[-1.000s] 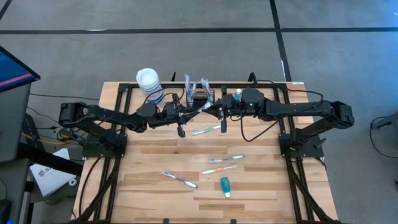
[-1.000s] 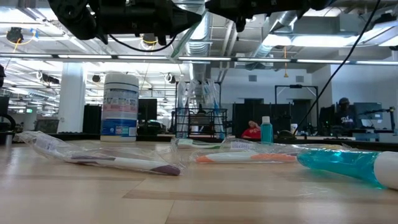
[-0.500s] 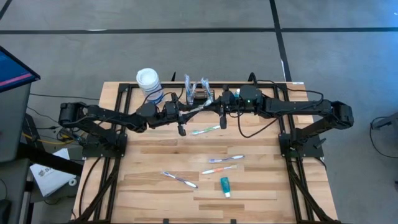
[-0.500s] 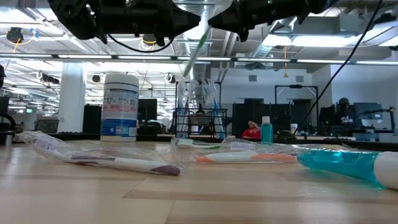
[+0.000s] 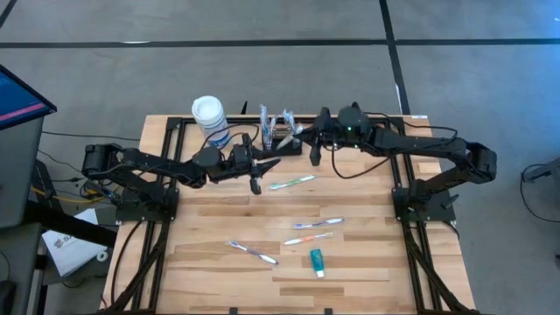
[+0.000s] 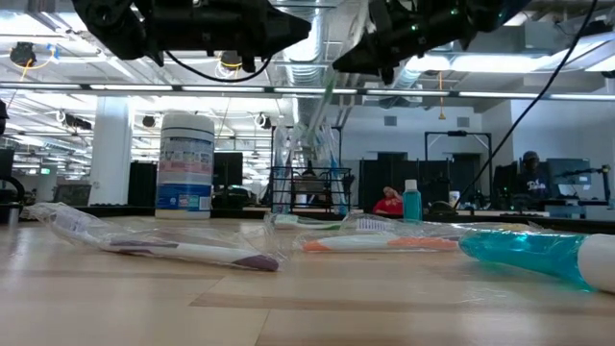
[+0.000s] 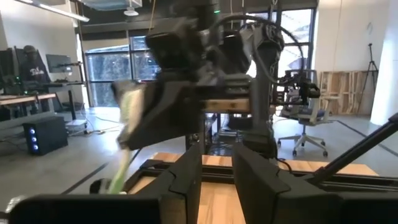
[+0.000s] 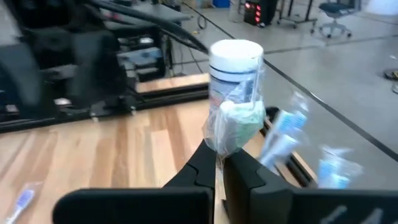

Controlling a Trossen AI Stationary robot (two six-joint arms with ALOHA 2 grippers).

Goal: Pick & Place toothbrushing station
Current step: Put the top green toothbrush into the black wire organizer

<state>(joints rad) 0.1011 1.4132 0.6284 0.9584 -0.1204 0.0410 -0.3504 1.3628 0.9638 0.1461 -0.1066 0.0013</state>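
A: What has the right gripper (image 8: pixel 216 163) got?

B: Its fingers pinch a plastic-wrapped toothbrush (image 8: pixel 235 124), raised near the toothbrushing station (image 5: pixel 278 138), which stands at twelve o'clock on the table (image 5: pixel 219 271).

A: And the left gripper (image 5: pixel 255 183)?

B: Raised at the basket's seven o'clock; its fingers stand slightly parted, empty.

A: Handling?

B: Light, probably; the wrap looks slippery. Mesh walls seem stiff, so grip a rim. The canister (image 5: pixel 210 118) crowds nine o'clock; six o'clock offers room.

White-lidded canister (image 5: pixel 208 115) upper centre-left; wrapped toothbrushes (image 5: pixel 317 224) mid-table; teal tube (image 5: pixel 317 262) lower centre.
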